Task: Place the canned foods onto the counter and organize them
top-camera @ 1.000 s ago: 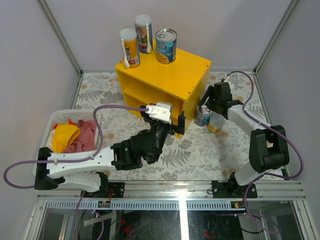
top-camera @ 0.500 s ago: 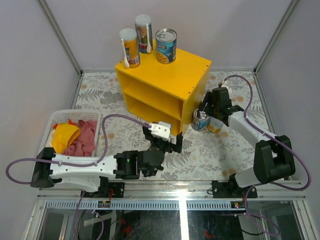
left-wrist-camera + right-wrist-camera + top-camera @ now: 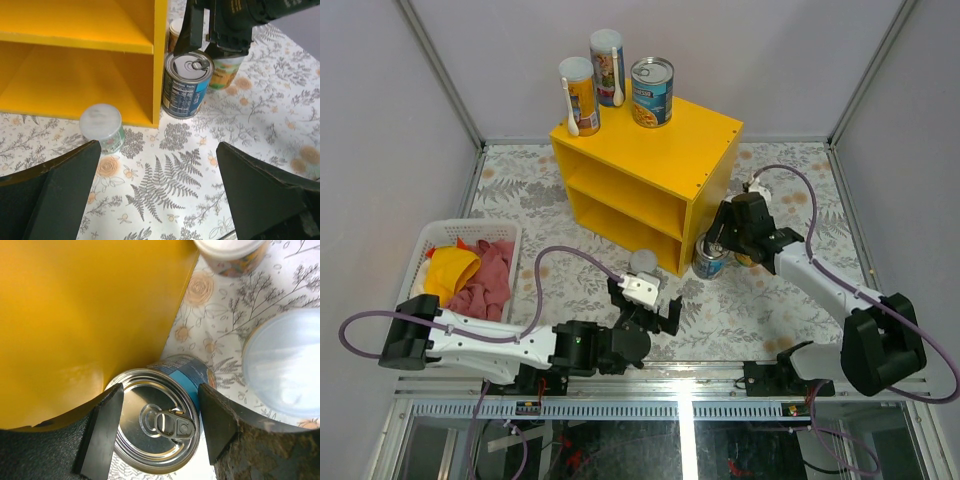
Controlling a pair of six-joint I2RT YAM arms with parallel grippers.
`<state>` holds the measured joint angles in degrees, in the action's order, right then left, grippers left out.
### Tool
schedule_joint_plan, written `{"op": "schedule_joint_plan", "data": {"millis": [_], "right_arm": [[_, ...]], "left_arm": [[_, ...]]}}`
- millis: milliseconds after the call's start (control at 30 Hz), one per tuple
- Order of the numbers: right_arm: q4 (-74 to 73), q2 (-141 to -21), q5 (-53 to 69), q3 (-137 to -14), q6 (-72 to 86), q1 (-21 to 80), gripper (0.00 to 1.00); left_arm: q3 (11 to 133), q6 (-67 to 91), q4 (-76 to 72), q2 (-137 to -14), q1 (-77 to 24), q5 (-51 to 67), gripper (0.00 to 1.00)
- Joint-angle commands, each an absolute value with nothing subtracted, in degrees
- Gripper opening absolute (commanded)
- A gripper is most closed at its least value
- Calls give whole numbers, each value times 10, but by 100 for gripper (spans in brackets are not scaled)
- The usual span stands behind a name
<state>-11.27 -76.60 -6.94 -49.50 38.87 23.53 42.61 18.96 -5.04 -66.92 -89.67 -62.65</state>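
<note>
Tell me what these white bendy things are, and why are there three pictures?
Those are two robot arms bolted to a table, each ending in a two-finger pincer called a gripper. One picture looks down from above; the other two come from little cameras on the arms' wrists, so their own dark fingers show. On the table stands a yellow shelf unit with one tall tube, another tall tube and a blue-labelled can on top. A white basket of cloths sits to the left. The right gripper is closed around a steel can beside the shelf. The left gripper is wide open, holding nothing; a small pale-lidded can stands just ahead of it.
</note>
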Motion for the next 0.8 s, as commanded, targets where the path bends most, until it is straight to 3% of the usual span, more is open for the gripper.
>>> {"op": "schedule_joint_plan", "data": {"millis": [0, 767], "right_arm": [[-104, -717, -60, -476, 422, 277, 68], [-149, -602, -113, -393, 534, 468, 67]], "left_arm": [[402, 240, -61, -682, -921, -658, 100], [291, 134, -325, -793, -983, -657, 100]]}}
